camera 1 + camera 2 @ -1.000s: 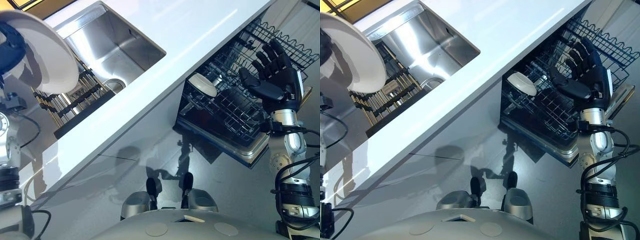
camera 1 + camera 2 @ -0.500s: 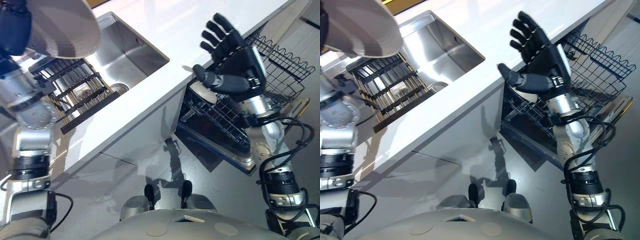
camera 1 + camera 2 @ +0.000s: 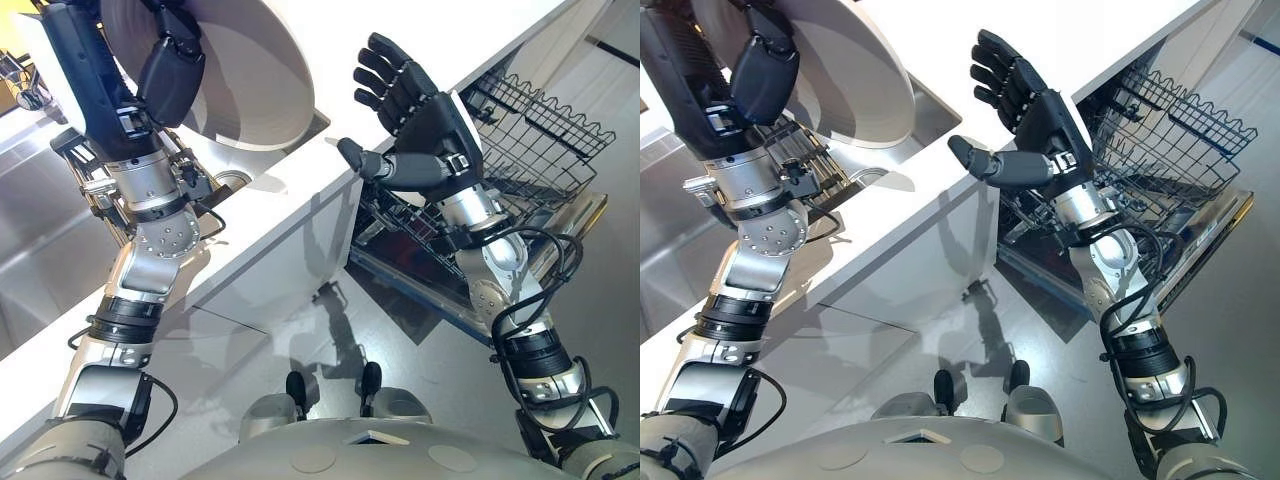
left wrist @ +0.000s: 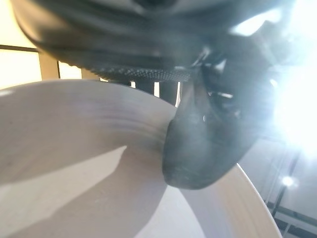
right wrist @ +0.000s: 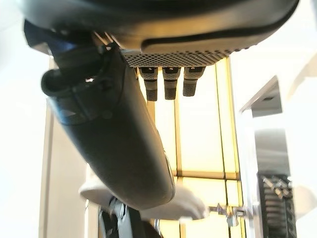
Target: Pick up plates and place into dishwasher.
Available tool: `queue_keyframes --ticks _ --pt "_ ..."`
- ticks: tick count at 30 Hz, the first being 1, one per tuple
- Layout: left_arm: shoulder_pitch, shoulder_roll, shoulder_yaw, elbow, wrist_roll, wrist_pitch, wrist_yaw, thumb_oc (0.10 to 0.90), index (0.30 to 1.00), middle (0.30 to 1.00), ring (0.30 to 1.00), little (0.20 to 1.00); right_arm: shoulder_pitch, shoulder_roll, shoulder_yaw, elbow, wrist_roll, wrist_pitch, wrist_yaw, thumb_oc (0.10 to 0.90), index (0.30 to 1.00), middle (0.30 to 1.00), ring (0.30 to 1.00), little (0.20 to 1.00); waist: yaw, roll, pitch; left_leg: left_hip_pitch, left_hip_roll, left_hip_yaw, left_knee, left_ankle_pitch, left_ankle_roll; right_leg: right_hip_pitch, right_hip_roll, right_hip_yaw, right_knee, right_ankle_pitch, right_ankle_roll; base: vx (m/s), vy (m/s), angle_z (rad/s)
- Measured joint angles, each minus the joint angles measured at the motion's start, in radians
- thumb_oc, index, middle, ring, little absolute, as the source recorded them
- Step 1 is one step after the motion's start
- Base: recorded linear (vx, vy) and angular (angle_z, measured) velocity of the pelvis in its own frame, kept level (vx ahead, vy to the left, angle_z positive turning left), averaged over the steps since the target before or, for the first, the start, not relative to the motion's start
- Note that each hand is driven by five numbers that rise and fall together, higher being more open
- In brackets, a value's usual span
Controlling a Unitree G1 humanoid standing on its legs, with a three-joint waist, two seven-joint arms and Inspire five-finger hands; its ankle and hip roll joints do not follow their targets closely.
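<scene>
Plate (image 3: 235, 75) sits in your left hand (image 3: 170, 70), raised high over the white counter (image 3: 290, 215), thumb pressed across its inner face and the rest of the hand behind the rim, a pinch that keeps the dish tilted on edge so it can be passed across or slotted upright later. The left wrist view confirms it: thumb (image 4: 198, 144) lying on the pale inner surface, rim curving away beneath. Your right hand (image 3: 415, 115) is lifted just beside the plate, apart from it, fingers straight and spread, thumb out, palm turned toward the dish; judged from this, it is set to receive a handover, since the dishwasher lies on that arm's side. Beyond the counter edge, the dishwasher rack (image 3: 520, 140) is pulled out over the open door (image 3: 560, 255), wire tines free on the near side, which is likely why it stands ready. Farther back on the left, a drying rack (image 3: 805, 165) sits by the sink (image 3: 925, 110), partly hidden by the plate.
</scene>
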Motion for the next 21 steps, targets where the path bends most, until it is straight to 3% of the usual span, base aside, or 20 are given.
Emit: queue_keyframes --ticks 16,21 --pt "-0.014 -0.045 -0.047 0.008 -0.022 0.040 -0.010 0.100 0.300 0.300 0.300 0.200 -0.016 0.038 0.059 0.001 0.001 0.047 -0.032 0.800 0.900 0.900 0.900 0.900 0.002 0.002 -0.001 0.005 0.000 -0.011 0.002 0.005 -0.006 0.011 0.004 0.000 0.000 0.000 0.000 0.00 0.000 0.01" --pt "-0.022 -0.055 -0.149 0.008 -0.039 0.041 -0.067 0.100 0.300 0.300 0.300 0.200 -0.053 0.065 0.130 0.002 0.002 0.087 -0.043 0.800 0.900 0.900 0.900 0.900 0.002 0.003 -0.002 0.005 0.000 -0.013 0.003 0.005 -0.006 0.012 0.003 0.000 0.000 0.000 0.000 0.00 0.000 0.00"
